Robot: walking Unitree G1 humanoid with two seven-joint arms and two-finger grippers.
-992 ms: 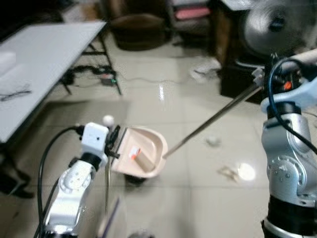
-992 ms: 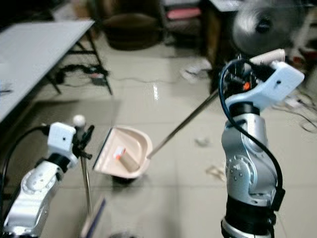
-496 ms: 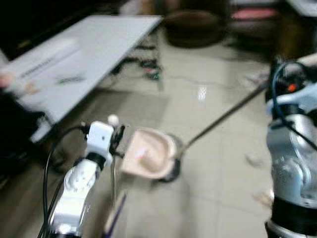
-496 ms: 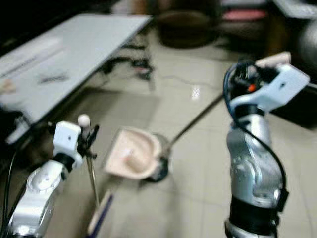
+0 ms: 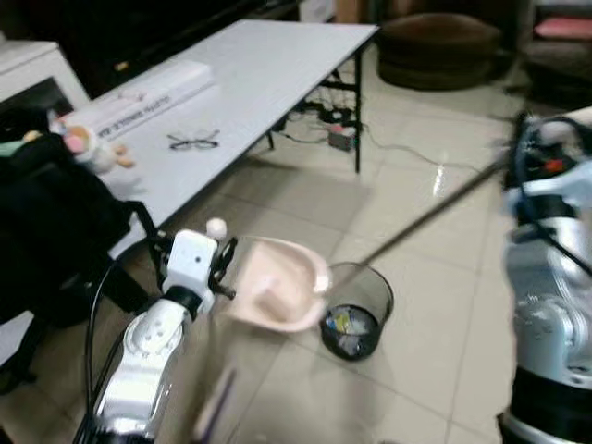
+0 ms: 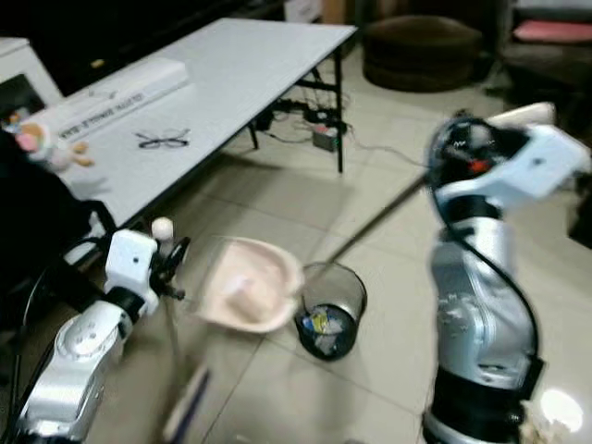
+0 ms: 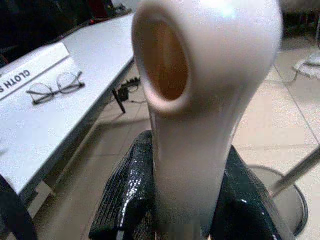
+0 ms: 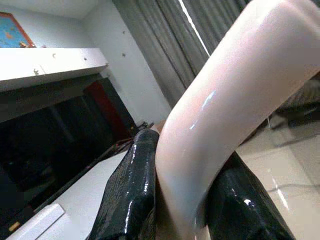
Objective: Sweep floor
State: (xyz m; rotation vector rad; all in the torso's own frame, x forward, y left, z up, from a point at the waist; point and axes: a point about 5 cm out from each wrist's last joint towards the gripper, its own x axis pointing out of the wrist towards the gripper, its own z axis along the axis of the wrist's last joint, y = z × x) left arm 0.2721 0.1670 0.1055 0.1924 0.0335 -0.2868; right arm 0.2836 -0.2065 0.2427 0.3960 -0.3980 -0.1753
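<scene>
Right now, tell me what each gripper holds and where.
Left gripper: the broom, by its handle's top. Right gripper: the dustpan, by its long handle's end.

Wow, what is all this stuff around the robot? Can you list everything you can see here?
dustpan: one, pale pink, on a long rod, held above the floor just beside the bin
bin: one, black mesh, on the tiled floor, scraps inside
broom: one, thin pole with a blurred head, hanging low by the left arm
table: one, white, folding, on the robot's left
glasses: one pair, dark frame, on the table
long box: one, white with print, on the table
soft toy: one, pale, at the table's near end
power strip: one, dark, on the floor under the table
left gripper: black fingers clamped on a cream handle
right gripper: black fingers clamped on a pale pink handle
</scene>
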